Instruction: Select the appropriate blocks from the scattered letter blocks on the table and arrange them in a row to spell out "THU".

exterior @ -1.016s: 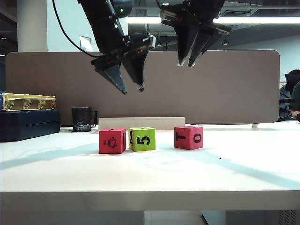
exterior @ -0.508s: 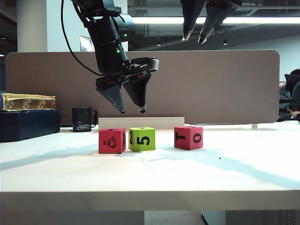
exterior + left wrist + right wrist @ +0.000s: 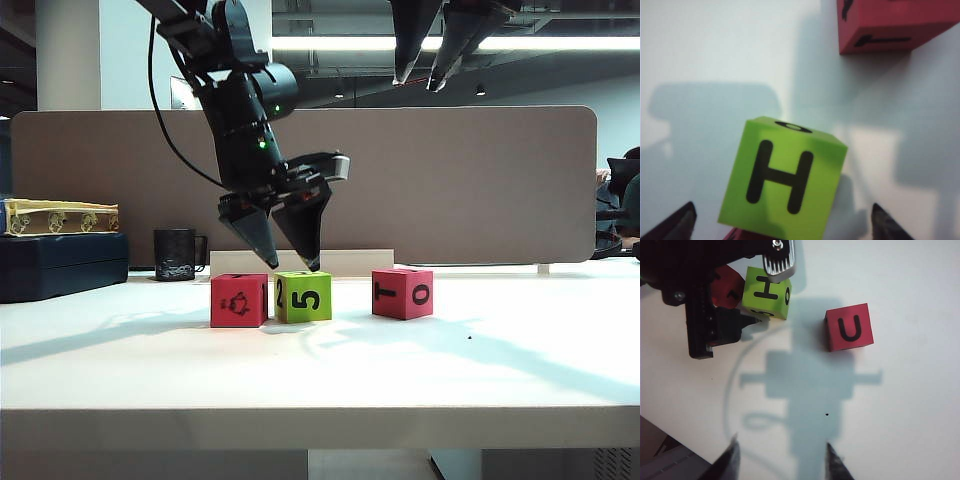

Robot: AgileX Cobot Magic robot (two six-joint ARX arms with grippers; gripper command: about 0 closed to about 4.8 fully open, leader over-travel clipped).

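Exterior view, counter: smooth white counter (image 3: 320,370) with a thick pale front edge; a grey-brown rounded partition (image 3: 480,180) stands behind it.
Exterior view, blocks: three matt cubes in a row. The left red block (image 3: 238,300) shows a small black picture; the green block (image 3: 303,296), just beside it, shows 2 and 5; the right red block (image 3: 402,292), set apart, shows T and O.
Exterior view, left claw: left claw (image 3: 290,262), black tapered fingers spread apart, tips just above the green block.
Exterior view, right claw: right claw (image 3: 420,75), high near the ceiling lights, fingers somewhat apart, holding nothing.
Exterior view, surroundings: dark mug (image 3: 177,254), low white strip (image 3: 300,262) behind the blocks, dark case (image 3: 60,265) with a yellow patterned box (image 3: 60,216) on top.
Left wrist view: green block (image 3: 782,177) with H on top lies between the dark fingertips (image 3: 677,225); a red block (image 3: 895,25) lies beyond.
Right wrist view: the left arm's black body covers most of the left red block (image 3: 725,287); green H block (image 3: 767,292) beside it; red block with U on top (image 3: 849,327) apart; arm shadows on the counter (image 3: 910,415).
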